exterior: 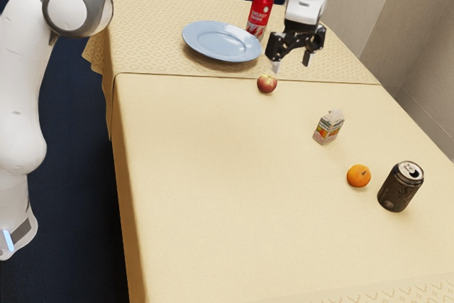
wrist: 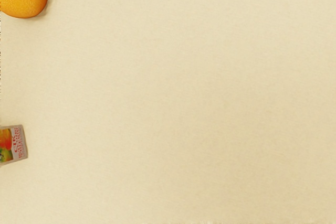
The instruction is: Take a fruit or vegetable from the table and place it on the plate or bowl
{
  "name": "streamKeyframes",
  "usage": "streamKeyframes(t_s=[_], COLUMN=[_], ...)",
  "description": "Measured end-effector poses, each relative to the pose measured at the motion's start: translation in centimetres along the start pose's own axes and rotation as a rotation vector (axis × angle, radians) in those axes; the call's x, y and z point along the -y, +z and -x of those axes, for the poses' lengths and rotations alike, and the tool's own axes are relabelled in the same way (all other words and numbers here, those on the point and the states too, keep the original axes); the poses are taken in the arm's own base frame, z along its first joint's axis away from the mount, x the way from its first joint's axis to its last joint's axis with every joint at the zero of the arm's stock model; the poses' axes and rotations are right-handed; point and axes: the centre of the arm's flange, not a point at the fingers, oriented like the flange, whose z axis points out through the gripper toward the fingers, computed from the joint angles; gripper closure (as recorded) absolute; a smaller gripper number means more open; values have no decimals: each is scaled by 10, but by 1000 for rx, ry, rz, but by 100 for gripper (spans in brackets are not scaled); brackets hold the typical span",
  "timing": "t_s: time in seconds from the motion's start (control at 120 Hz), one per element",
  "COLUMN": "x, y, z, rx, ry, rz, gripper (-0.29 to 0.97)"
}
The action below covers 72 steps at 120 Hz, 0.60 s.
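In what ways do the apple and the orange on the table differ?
The apple is red; the orange is orange. The apple lies near the blue plate; the orange lies far from it, beside the dark can. Both are round fruits resting on the table, not held.

Plain room: cloth-covered table [exterior: 213, 211], pale walls [exterior: 418, 26].

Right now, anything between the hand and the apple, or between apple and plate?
Nothing visible. The open hand hovers well above the table, not over the apple; only bare tablecloth lies between apple and plate. The red can stands beside the plate, off that path.
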Motion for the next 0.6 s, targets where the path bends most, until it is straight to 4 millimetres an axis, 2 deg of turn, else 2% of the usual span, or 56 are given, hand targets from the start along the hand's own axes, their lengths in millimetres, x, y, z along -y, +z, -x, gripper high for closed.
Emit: streamKeyframes(t_s=[0.4, 0.467, 0.483, 0.508, 0.55, 0.575, 0.6], x=[2, -1, -6, -30, -85, -115, -141], y=[-1, -10, -26, -80, -165, -195, -212], z=[1, 1, 0, -8, -33, -55, -79], rx=[9, 9, 13, 47, 106, 101, 74], ry=[58, 62, 60, 55, 54, 70, 102], rz=[-17, -28, -53, -148, -307, -358, -380], gripper=[0, 0, 0, 1, 0, 0, 0])
